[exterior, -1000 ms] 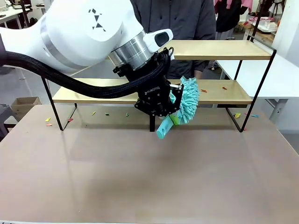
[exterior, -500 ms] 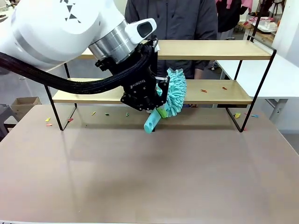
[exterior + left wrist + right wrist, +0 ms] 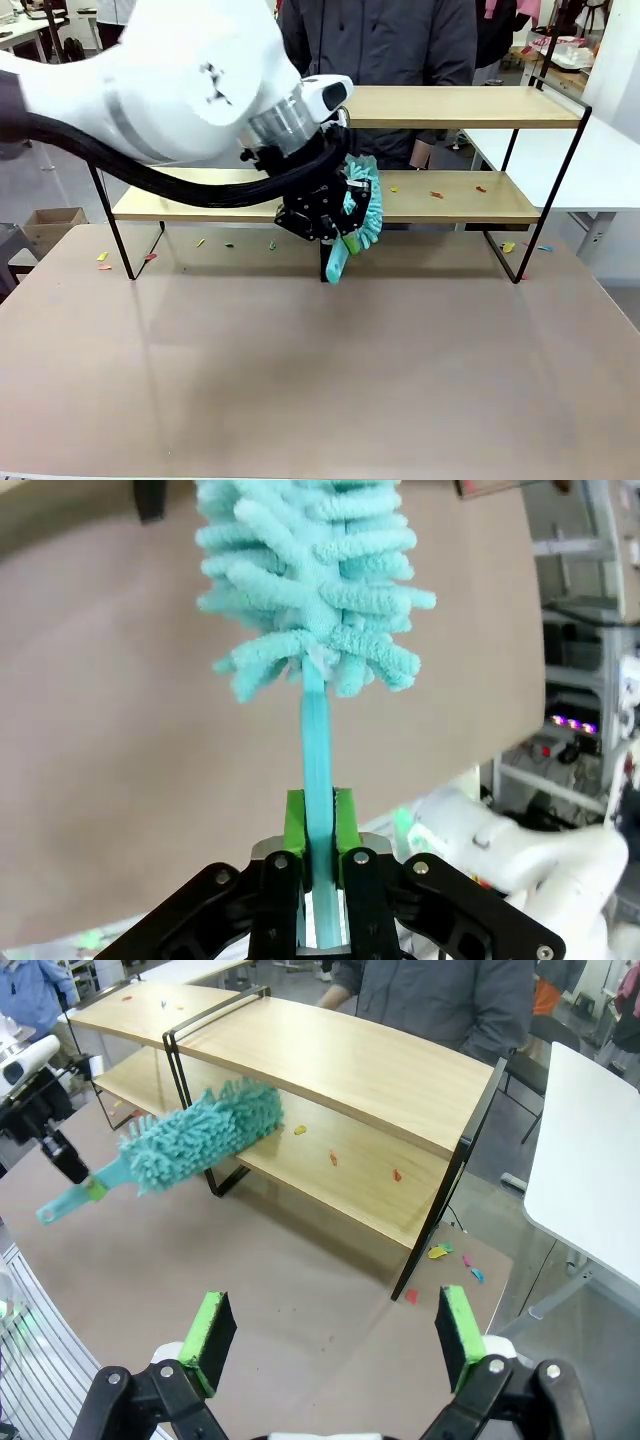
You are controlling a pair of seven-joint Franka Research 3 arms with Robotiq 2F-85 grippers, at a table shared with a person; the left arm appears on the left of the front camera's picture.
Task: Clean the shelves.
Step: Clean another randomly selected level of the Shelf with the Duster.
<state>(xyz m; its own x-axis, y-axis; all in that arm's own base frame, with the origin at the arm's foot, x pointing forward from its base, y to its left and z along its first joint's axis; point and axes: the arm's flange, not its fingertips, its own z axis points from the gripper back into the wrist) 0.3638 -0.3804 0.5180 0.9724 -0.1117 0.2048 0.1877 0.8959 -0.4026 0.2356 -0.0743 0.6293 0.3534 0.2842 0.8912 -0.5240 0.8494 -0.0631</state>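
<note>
The shelves [image 3: 455, 106] [image 3: 340, 1060] stand across the far side of the brown table, with small coloured scraps [image 3: 435, 195] [image 3: 333, 1158] on the lower board [image 3: 470, 200]. My left gripper [image 3: 338, 222] [image 3: 320, 825] is shut on the handle of a teal fluffy duster [image 3: 362, 205] [image 3: 310, 580] [image 3: 200, 1130]. It holds the duster in front of the black centre post, head at the lower board's front edge. My right gripper [image 3: 333, 1335] is open and holds nothing, above the table in front of the rack's right end.
A person [image 3: 380, 40] stands behind the shelves, one hand [image 3: 420, 155] near the lower board. Scraps lie on the table under the rack [image 3: 200, 242] and by its right leg [image 3: 508, 247] [image 3: 440, 1252]. A white table [image 3: 610, 170] adjoins at right.
My left gripper has carried the duster leftwards along the lower board and rolled, so the duster head now looks narrower, close to the centre post.
</note>
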